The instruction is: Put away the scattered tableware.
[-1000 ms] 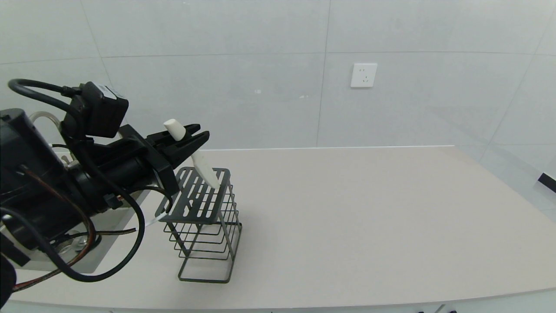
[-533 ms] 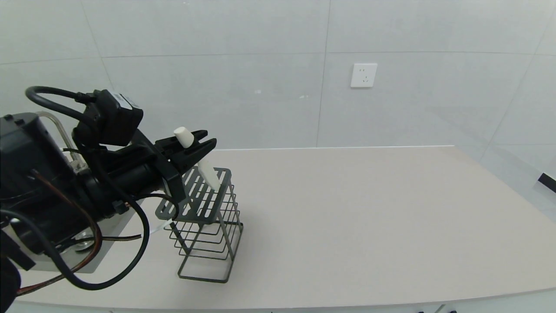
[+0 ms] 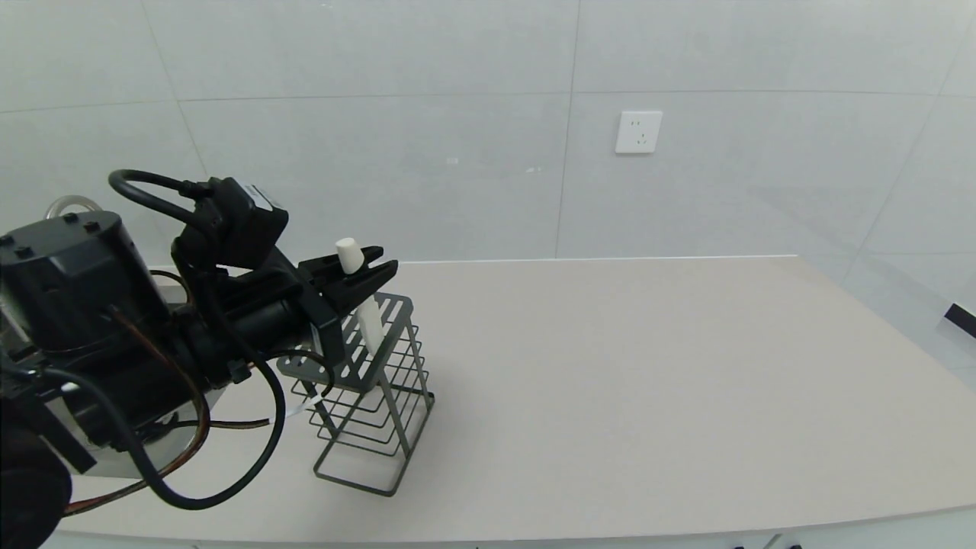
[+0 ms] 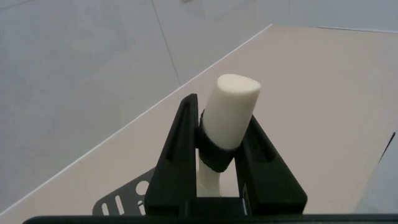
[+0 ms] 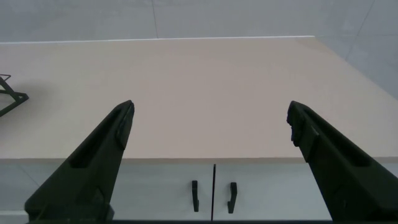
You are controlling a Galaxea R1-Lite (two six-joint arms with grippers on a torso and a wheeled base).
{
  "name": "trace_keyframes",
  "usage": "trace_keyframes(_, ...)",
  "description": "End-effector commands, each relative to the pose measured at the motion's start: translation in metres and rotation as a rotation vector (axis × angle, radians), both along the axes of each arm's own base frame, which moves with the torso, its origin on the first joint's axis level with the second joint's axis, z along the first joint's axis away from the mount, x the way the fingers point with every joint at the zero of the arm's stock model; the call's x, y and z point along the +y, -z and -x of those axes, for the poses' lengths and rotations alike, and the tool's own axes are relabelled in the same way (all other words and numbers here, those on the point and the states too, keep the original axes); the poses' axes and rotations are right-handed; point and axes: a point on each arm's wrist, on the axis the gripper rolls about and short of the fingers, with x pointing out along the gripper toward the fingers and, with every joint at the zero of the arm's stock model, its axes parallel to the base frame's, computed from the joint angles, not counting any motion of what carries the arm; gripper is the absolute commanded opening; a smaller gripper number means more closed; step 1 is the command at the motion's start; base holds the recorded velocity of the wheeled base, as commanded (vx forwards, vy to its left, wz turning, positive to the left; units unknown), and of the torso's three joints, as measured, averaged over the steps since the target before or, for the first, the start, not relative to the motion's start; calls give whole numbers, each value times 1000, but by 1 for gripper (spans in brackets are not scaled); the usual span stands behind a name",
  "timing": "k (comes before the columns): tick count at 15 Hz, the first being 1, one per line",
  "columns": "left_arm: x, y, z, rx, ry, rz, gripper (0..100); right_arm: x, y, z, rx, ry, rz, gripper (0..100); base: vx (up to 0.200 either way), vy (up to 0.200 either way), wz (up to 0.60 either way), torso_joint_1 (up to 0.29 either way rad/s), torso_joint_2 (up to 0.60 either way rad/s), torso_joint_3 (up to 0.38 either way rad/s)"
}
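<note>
My left gripper (image 3: 357, 268) is shut on a white utensil (image 3: 361, 297) with a thick rounded handle, held nearly upright. Its lower end pokes down through a slot in the top of the dark wire cutlery rack (image 3: 381, 412), which stands on the beige counter (image 3: 648, 366) at the left. In the left wrist view the white utensil's handle (image 4: 229, 118) stands up between the black fingers (image 4: 180, 155), with the rack's slotted top (image 4: 121, 202) below. My right gripper (image 5: 211, 162) is open, its two fingers wide apart above the counter's front edge.
A steel sink (image 3: 137, 450) lies at the left behind my left arm. A white wall socket (image 3: 639, 131) sits on the tiled wall. White cabinet doors with dark handles (image 5: 212, 194) show below the counter's front edge. The counter's middle and right are bare.
My left arm has moved right and lower with the white utensil. The utensil has gone from slanted to nearly upright, and its lower end now sits deeper in the rack's top slot.
</note>
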Motion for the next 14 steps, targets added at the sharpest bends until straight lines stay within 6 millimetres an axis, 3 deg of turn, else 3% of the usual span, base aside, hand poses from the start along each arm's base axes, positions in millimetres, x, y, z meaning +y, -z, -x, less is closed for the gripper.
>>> trace_keyframes(1, -2, 8, -7, 29, -5, -13, 0, 0, 0, 0, 2, 0, 0, 100, 0, 0, 0, 0, 0, 0)
trace_keyframes(7, -1, 10, -10, 37, -10, -12, 0, 0, 0, 0, 2, 0, 0, 100, 0, 0, 0, 0, 0, 0)
trace_keyframes(8, -1, 9, -9, 37, -10, -8, 100, 0, 0, 0, 2, 1, 0, 100, 0, 0, 0, 0, 0, 0)
trace_keyframes(14, 8, -1, -7, -7, -32, 20, 100, 0, 0, 0, 2, 0, 0, 100, 0, 0, 0, 0, 0, 0)
